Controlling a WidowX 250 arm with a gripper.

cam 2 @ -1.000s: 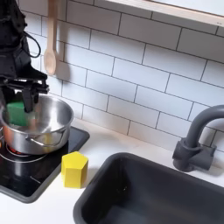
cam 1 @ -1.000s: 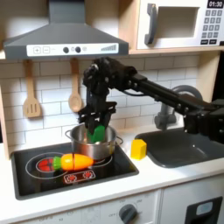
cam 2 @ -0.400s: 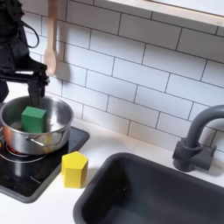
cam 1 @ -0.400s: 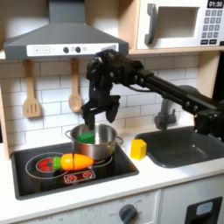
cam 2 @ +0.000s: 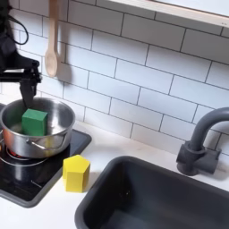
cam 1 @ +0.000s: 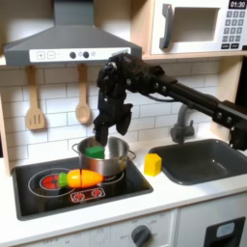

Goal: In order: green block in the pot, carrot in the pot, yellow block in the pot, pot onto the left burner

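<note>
One arm reaches in from the first exterior view's right, and its fingers (cam 1: 111, 123) hang apart, gripping nothing, above the pot.

1. Worktop (cam 1: 183, 198): white, carrying a black cooktop (cam 1: 130, 185) and a dark sink (cam 1: 203, 162). In the second exterior view the sink (cam 2: 156, 197) lies well to the right of the fingers (cam 2: 27, 89), with a grey tap (cam 2: 201, 148) behind it.
2. Pot (cam 1: 104, 159): shiny steel, upright on the cooktop, directly below the fingers and clear of them. In the second exterior view the pot (cam 2: 55, 136) stands at the picture's left.
3. Left burner (cam 1: 46, 180): red rings, below the fingers and toward the first exterior view's left, beside the pot.
4. Carrot (cam 1: 79, 178): orange, lying on its side on the cooktop, just in front of the pot and below the fingers.
5. Yellow block (cam 1: 152, 163): on the worktop between pot and sink, below the fingers and toward the first exterior view's right. In the second exterior view the yellow block (cam 2: 76, 172) sits just off the cooktop edge.
6. Green block (cam 2: 34, 121): resting inside the pot, straight beneath the fingers; in the first exterior view the green block (cam 1: 94, 150) shows above the pot rim.
</note>
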